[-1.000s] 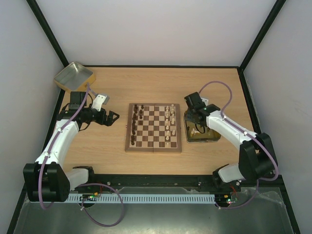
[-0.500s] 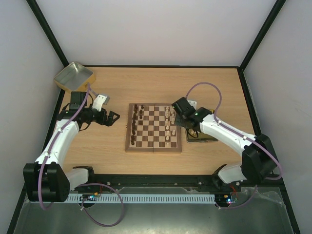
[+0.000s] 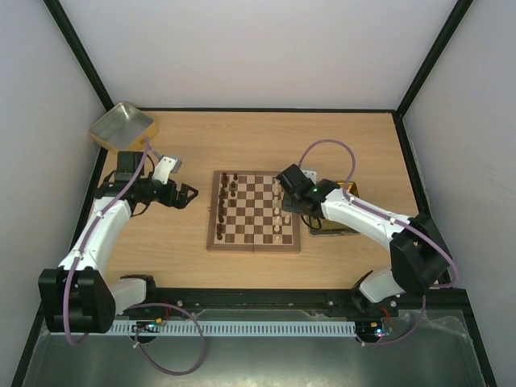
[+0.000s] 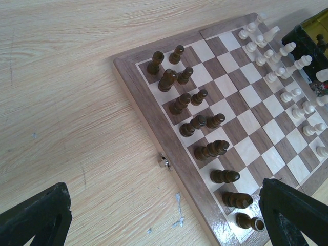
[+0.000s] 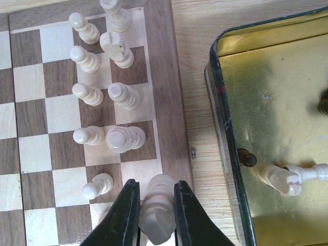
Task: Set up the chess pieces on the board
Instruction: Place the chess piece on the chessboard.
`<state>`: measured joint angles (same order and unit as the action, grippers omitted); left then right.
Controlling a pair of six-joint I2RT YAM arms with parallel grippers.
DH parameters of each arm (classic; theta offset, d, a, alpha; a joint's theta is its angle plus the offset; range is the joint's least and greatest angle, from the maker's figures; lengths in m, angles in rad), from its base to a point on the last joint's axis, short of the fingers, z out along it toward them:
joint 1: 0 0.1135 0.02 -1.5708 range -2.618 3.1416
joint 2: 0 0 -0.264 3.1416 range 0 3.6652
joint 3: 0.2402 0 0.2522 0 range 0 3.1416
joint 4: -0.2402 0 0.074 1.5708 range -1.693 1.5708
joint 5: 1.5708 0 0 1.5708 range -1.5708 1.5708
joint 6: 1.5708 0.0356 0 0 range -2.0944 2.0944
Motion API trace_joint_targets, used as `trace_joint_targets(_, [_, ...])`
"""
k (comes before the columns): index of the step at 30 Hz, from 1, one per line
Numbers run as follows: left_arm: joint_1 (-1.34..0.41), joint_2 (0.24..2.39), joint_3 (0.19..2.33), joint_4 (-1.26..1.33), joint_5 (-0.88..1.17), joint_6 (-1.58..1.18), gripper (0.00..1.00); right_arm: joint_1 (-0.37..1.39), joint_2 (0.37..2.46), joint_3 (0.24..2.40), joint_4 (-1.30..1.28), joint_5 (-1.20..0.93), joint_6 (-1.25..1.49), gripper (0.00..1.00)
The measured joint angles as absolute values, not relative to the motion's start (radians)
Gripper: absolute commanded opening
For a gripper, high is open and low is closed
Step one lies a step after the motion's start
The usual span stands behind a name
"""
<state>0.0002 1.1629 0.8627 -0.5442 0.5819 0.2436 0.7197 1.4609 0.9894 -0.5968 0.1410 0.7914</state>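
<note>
The right gripper [image 5: 155, 187] is pinching a pale cream chess piece [image 5: 156, 218] between narrowly set fingers, hanging over the right-hand rim of the chessboard [image 3: 255, 247], just above a vacant light square in the outermost row. The left gripper [image 3: 185, 195] is idling with its fingers spread wide and holding nothing, over the bare table just beside the board's left edge.

Pale pieces [image 5: 102, 66] are standing in two rows along the right side and dark pieces [image 4: 200, 123] in two rows along the left. A gold-lined tin [image 5: 266, 77] is sitting just beside the board on the right, with a pale piece [image 5: 289, 177] lying on its side inside it.

The step in hand looks like a placement. Doing it well is likely calling for a straight descent onto the open square, keeping clear of the tall pale neighbour [image 5: 123, 138] and the pawn [image 5: 97, 187] next to it. The fingers should part only once the base is resting flat.

The held piece's long axis is appearing to run along the fingers, toward the board below. The blurred close view is not showing which end is the base.
</note>
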Motion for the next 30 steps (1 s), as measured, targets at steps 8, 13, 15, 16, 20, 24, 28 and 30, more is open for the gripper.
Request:
trace_joint_targets(8, [-0.001, 1.166, 0.863, -0.544, 0.582, 0.244, 0.99, 0.728, 1.501, 0.988, -0.562, 0.125, 0.794, 0.08])
trace_joint_targets(13, [-0.002, 1.166, 0.863, -0.544, 0.582, 0.244, 0.99, 0.743, 1.518, 0.978, -0.542, 0.114, 0.796, 0.08])
trace_joint_targets(15, [-0.002, 1.166, 0.863, -0.544, 0.582, 0.244, 0.99, 0.746, 1.521, 0.974, -0.535, 0.111, 0.797, 0.08])
trace_joint_targets(16, [-0.002, 1.166, 0.863, -0.544, 0.582, 0.244, 0.99, 0.746, 1.523, 0.973, -0.532, 0.11, 0.798, 0.08])
trace_joint_targets(20, [-0.002, 1.166, 0.863, -0.544, 0.582, 0.244, 0.99, 0.747, 1.531, 0.973, -0.523, 0.11, 0.798, 0.09])
trace_joint_targets(24, [-0.002, 1.166, 0.863, -0.544, 0.582, 0.244, 0.99, 0.747, 1.542, 0.973, -0.515, 0.11, 0.798, 0.08])
trace_joint_targets(28, [-0.002, 1.166, 0.863, -0.545, 0.582, 0.244, 0.99, 0.747, 1.554, 0.973, -0.51, 0.11, 0.798, 0.08])
trace_joint_targets(30, [-0.002, 1.166, 0.863, -0.544, 0.582, 0.244, 0.99, 0.747, 1.561, 0.973, -0.509, 0.11, 0.798, 0.09])
